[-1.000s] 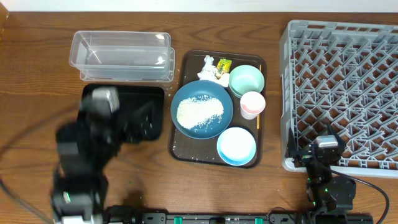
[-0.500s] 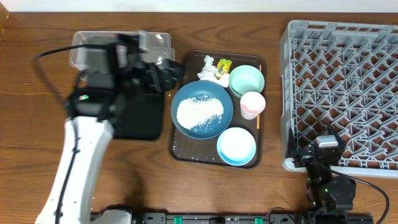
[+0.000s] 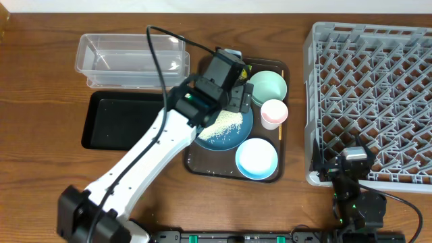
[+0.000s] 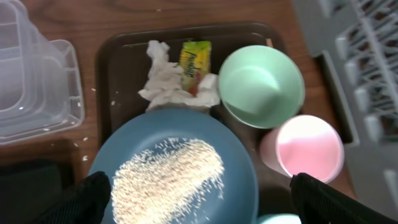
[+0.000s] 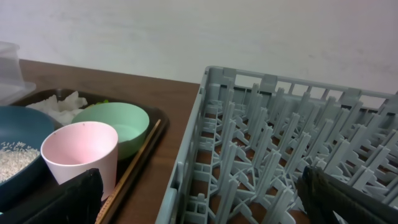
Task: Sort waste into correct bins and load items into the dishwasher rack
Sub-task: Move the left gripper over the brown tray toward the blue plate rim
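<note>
My left gripper (image 3: 237, 96) is open and empty, hovering over the dark blue plate (image 4: 239, 165) with its heap of rice (image 4: 168, 177). Behind the plate lie the crumpled tissue (image 4: 165, 81) and the yellow-green wrapper (image 4: 194, 59). The mint bowl (image 3: 270, 84), pink cup (image 3: 274, 112), light blue bowl (image 3: 256, 157) and thin stick (image 3: 281, 132) sit on the brown serving tray (image 3: 200, 164). My right gripper (image 3: 352, 162) is open and empty at the front left corner of the grey rack (image 3: 371, 88).
The clear tub (image 3: 128, 61) stands at the back left with the black tray (image 3: 125, 118) in front of it. My left arm stretches across the table from the front left to the serving tray.
My left arm has swung right from above the black tray and clear tub to above the blue plate. The right arm has not moved.
</note>
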`<action>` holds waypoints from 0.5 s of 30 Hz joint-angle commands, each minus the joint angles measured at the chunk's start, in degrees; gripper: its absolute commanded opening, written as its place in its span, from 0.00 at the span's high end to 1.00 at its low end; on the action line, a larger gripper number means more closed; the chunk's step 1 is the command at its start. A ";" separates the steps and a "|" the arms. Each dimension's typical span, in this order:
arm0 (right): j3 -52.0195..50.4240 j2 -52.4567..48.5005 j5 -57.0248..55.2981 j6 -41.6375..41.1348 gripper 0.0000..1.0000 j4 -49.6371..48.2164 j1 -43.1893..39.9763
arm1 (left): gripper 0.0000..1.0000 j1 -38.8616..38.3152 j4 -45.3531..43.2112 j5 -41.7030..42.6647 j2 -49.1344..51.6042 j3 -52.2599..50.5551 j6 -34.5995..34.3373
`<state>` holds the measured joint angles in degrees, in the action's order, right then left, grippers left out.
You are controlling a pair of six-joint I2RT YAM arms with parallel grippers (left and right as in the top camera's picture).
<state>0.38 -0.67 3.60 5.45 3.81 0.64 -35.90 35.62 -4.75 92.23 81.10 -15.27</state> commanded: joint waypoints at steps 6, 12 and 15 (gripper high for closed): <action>-0.07 0.39 -0.17 -0.24 0.01 0.26 0.50 | 0.05 -0.90 1.01 4.50 3.19 0.00 -4.13; -0.07 0.39 -0.17 -0.24 0.01 0.26 0.50 | 0.05 -1.16 1.73 5.27 7.02 -0.31 -5.29; -0.07 0.39 -0.17 -0.24 0.01 0.26 0.50 | 0.06 -1.40 1.66 5.92 9.75 -0.31 -6.54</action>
<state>0.38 -0.67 3.60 5.45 3.81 0.62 -36.95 37.08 -0.12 99.35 81.08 -19.81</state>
